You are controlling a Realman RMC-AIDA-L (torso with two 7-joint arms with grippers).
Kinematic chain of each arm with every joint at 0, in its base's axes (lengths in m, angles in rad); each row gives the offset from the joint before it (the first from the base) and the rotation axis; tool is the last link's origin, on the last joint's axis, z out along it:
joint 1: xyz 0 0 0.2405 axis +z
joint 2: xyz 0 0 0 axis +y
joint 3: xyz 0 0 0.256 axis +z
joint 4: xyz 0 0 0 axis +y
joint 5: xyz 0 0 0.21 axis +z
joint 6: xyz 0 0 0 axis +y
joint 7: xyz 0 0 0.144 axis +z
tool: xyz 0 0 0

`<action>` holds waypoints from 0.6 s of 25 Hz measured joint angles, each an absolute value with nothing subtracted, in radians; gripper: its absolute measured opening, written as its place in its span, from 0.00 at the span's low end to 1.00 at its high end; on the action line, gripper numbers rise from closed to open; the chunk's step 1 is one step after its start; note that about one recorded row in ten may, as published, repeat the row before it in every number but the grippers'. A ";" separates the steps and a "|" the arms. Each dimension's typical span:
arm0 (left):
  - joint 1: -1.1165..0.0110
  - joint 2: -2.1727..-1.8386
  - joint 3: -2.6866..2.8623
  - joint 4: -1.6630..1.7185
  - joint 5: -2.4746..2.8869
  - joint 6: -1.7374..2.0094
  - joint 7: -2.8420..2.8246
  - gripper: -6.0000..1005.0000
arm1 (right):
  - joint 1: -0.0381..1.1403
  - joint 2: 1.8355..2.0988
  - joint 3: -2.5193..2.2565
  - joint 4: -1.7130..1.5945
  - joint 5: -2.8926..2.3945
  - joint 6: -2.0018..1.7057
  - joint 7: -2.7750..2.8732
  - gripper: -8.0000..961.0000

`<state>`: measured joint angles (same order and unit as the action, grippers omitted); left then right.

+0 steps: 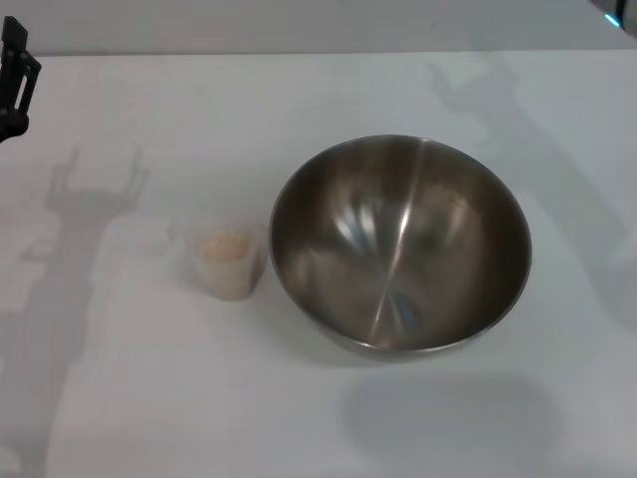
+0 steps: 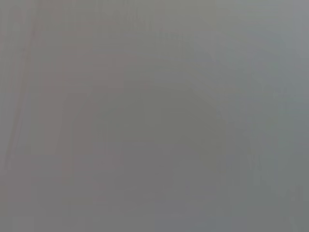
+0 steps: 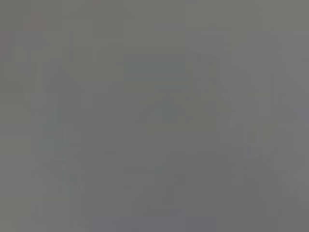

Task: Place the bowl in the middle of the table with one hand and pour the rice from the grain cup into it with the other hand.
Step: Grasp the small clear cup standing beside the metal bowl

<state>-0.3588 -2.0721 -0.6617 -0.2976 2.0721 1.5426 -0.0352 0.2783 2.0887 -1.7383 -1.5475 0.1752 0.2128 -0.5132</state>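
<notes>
The steel bowl (image 1: 400, 244) stands upright and empty on the white table (image 1: 299, 418), a little right of centre. The clear grain cup (image 1: 228, 260) stands just left of it, apart from it, with pale rice (image 1: 225, 245) inside. My left gripper (image 1: 15, 80) shows only as a dark part at the far left edge, well away from the cup. Of my right arm only a small dark corner (image 1: 619, 12) shows at the top right. Both wrist views are plain grey and show nothing.
The table's far edge (image 1: 318, 52) runs across the top of the head view. Arm shadows lie on the tabletop at the left and the upper right.
</notes>
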 joint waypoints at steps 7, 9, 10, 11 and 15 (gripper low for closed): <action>-0.359 -2.072 -0.669 -0.297 2.072 1.538 -0.035 0.80 | 0.205 2.089 -1.838 -1.176 0.228 -0.621 -0.453 0.76; -0.359 -2.072 -0.669 -0.298 2.072 1.538 -0.035 0.80 | 0.224 2.088 -1.863 -1.008 0.273 -0.891 -0.397 0.76; -0.360 -2.072 -0.673 -0.298 2.072 1.539 -0.035 0.80 | 0.236 2.087 -1.876 -0.930 0.296 -0.995 -0.366 0.76; -0.360 -2.072 -0.673 -0.298 2.072 1.539 -0.035 0.80 | 0.236 2.087 -1.876 -0.930 0.296 -0.995 -0.366 0.76; -0.360 -2.072 -0.682 -0.298 2.072 1.537 -0.039 0.80 | 0.296 2.085 -1.924 -0.630 0.404 -1.319 -0.201 0.76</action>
<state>-0.3595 -2.0725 -0.6821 -0.2976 2.0723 1.5374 -0.0387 0.2962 2.0853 -1.9243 -0.6298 0.4041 -1.3189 -0.2010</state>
